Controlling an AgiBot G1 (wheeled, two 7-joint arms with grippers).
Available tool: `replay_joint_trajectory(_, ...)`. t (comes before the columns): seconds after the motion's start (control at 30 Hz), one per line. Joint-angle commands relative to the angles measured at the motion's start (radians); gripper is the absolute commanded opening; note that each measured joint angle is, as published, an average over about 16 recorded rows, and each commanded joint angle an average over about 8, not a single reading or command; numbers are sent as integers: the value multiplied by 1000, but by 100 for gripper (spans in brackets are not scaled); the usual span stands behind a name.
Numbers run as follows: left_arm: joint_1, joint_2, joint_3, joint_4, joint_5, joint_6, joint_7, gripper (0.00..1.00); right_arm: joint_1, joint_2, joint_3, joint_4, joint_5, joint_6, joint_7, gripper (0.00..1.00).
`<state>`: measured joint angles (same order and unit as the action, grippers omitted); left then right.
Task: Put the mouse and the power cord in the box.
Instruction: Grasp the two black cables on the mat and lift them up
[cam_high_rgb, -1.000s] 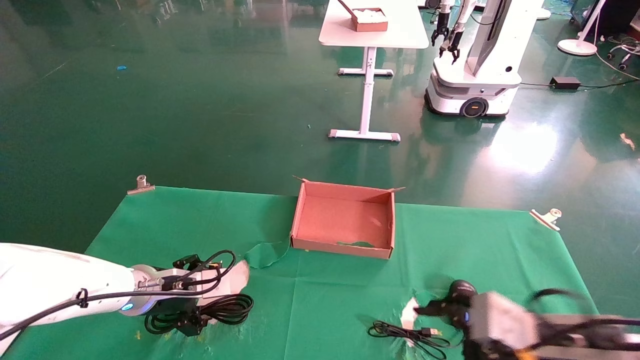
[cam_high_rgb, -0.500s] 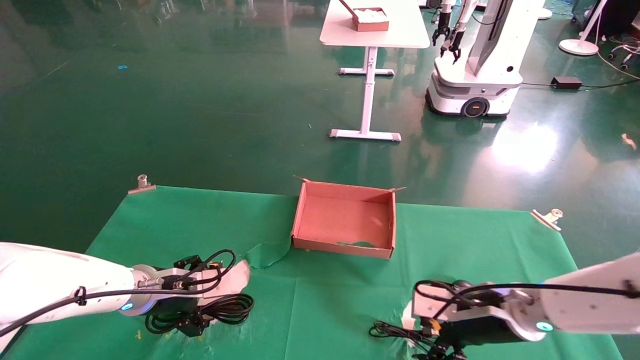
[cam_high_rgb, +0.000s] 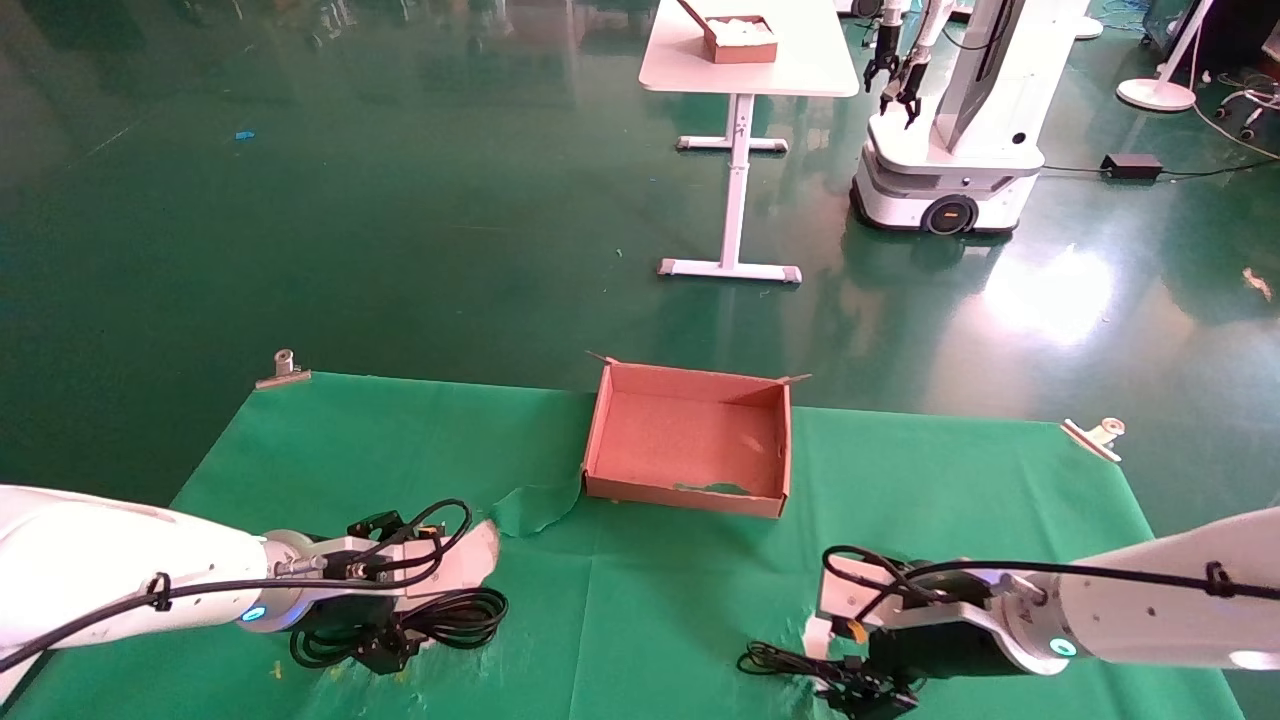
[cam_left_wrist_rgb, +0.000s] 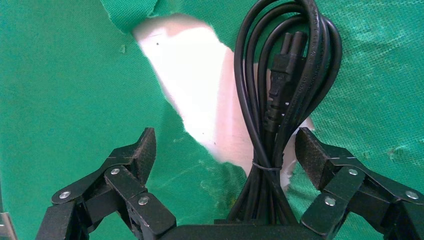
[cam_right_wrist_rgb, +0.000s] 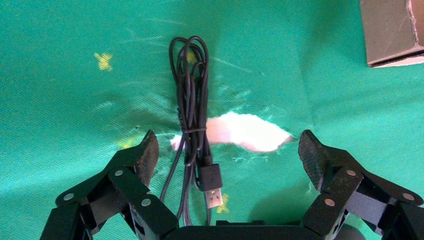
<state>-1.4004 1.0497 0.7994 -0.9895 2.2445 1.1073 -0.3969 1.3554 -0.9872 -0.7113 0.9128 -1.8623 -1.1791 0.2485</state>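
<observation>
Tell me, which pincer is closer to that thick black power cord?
Left. The left pincer hangs open right over the bundled power cord; the right pincer is across the table, open over the thin USB cable.

1. The box (cam_high_rgb: 686, 440) sits on the table cloth (cam_high_rgb: 650, 590), at the middle of its far edge.
2. The power cord (cam_high_rgb: 440, 620) lies coiled on the cloth near the left front, under the left gripper (cam_high_rgb: 385, 645), whose spread fingers stand on either side of the coil.
3. The mouse cable (cam_high_rgb: 790, 665) lies bundled at the right front, between the spread fingers of the right gripper (cam_high_rgb: 870, 695).
4. Two clips (cam_high_rgb: 282, 368) (cam_high_rgb: 1095, 437) sit at the cloth's far corners.
5. A second table (cam_high_rgb: 745, 60) stands on the floor well behind.
</observation>
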Motion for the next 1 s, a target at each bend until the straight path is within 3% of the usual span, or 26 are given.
replay_joint_trajectory(0.03, 0, 0, 0, 1, 0, 0, 0, 0, -1, 1, 5, -3, 6, 3, -2, 0)
replay_joint_trajectory(1.0, 0, -1, -1, -1, -3, 0, 0, 0, -2, 1, 1, 3, 4, 0, 3, 0)
